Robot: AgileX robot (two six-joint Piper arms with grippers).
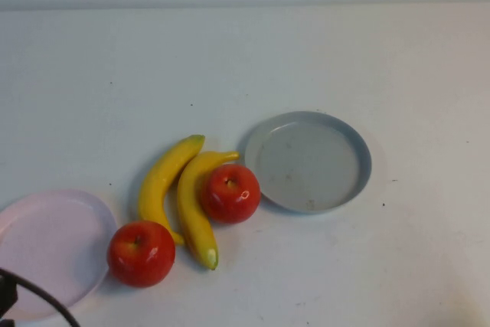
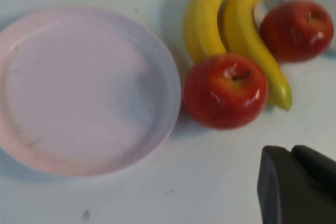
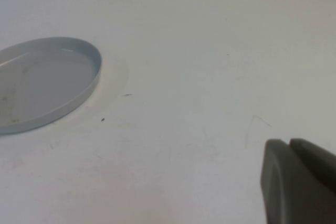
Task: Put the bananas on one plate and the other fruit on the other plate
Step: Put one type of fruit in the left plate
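Nearest the high camera, at the pale pink plate's (image 1: pixel 46 250) near edge, a dark cable and a bit of the left arm (image 1: pixel 15 296) were seen. Only a dark corner of the left gripper (image 2: pixel 296 184) was caught in its wrist view, held above the bare white surface (image 1: pixel 253 59) just beside the near apple; its jaws were closed, and nothing was seen held in them.

All other places are given relative to the pink plate, which was seen with nothing on it. One red apple (image 1: pixel 141 253) was found touching its right rim. Two yellow bananas (image 1: pixel 184 189) were laid side by side just past that apple, on the side away from the pink plate, pressed against each other and angled toward the far side. A second red apple (image 1: pixel 230 193) was set against the farther banana, still further from the pink plate. Beyond it, well apart from the pink plate, the grey-blue plate (image 1: pixel 308 161) was seen bare, its rim nearly touched by that apple.

Farther still from the pink plate, past the grey-blue plate, the right gripper (image 3: pixel 299 182) was shown only as a dark corner over bare surface; its jaws were closed on nothing.
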